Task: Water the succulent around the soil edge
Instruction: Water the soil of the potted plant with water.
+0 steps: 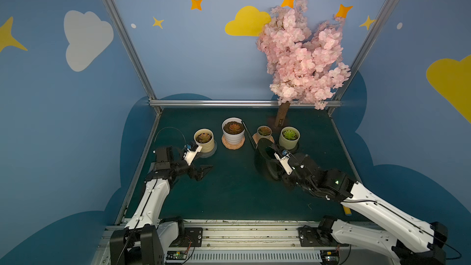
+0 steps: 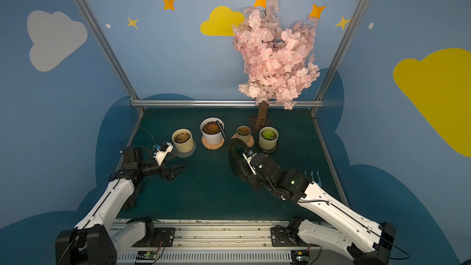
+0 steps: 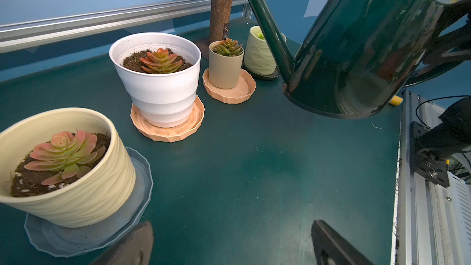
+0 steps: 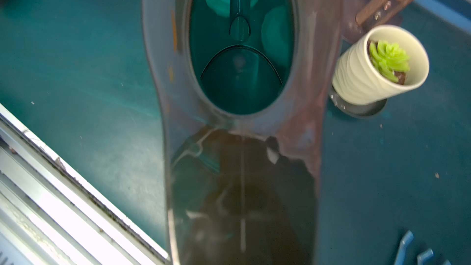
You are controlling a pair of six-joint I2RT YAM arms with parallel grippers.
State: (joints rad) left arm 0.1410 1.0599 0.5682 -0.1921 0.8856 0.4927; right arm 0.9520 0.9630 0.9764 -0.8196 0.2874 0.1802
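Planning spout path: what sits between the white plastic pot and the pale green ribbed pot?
A small beige pot on a peach saucer, clear in the left wrist view; the dark green watering can's spout crosses there.

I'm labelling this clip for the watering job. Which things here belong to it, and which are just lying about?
In the job:
- right gripper, shut on the watering can
- spout reaching the rim of the white pot
- orange succulent in it

Just lying about:
- cream pot
- small beige pot
- pale green pot
- pink blossom tree
- blue tool
- left gripper, open
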